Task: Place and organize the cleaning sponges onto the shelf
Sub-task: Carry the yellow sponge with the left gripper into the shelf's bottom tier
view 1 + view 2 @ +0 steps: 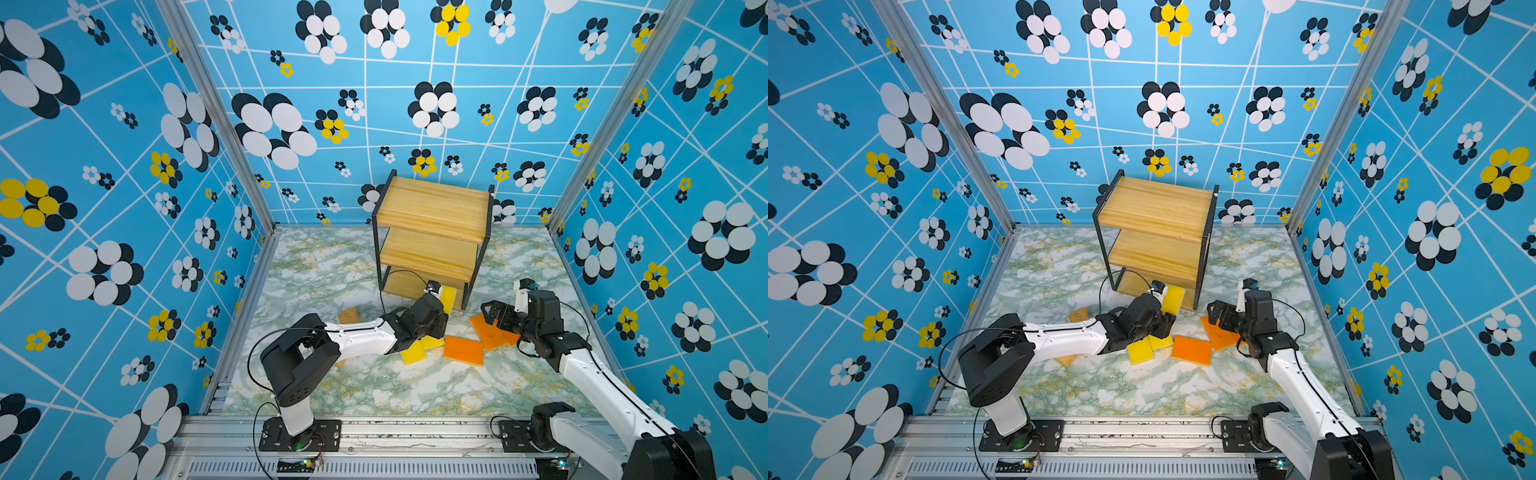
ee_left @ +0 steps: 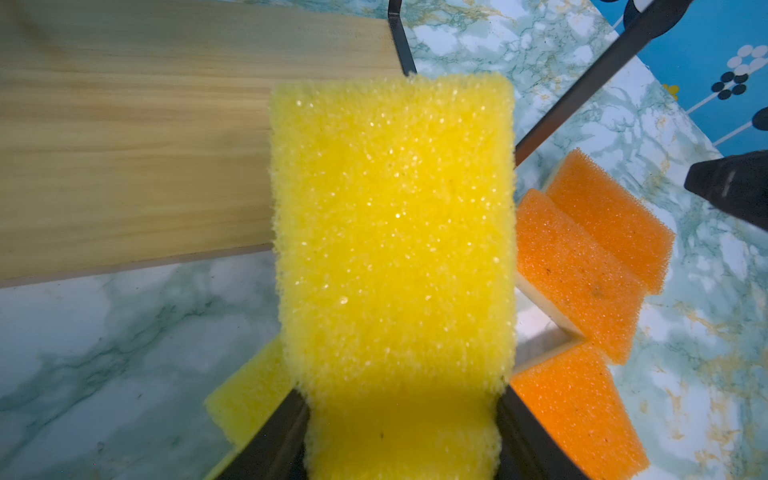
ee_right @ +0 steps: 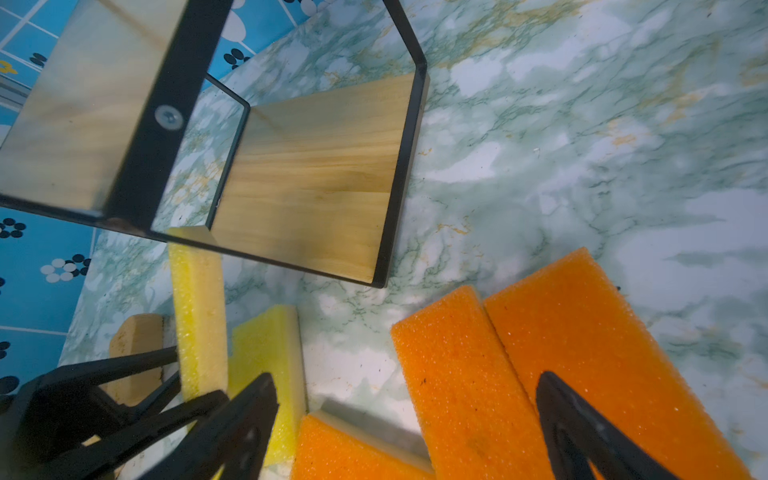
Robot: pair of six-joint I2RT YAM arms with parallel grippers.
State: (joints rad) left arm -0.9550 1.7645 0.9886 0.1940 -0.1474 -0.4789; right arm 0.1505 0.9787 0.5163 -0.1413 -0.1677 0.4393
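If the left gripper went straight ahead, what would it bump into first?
Probably the shelf's lowest board. The yellow sponge held in the left gripper points over the board's end, close beside the black frame post. Depth is hard to judge.

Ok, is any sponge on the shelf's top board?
No, in both top views the shelf's top board shows only bare wood; the left gripper holds a yellow sponge down by the lowest board.
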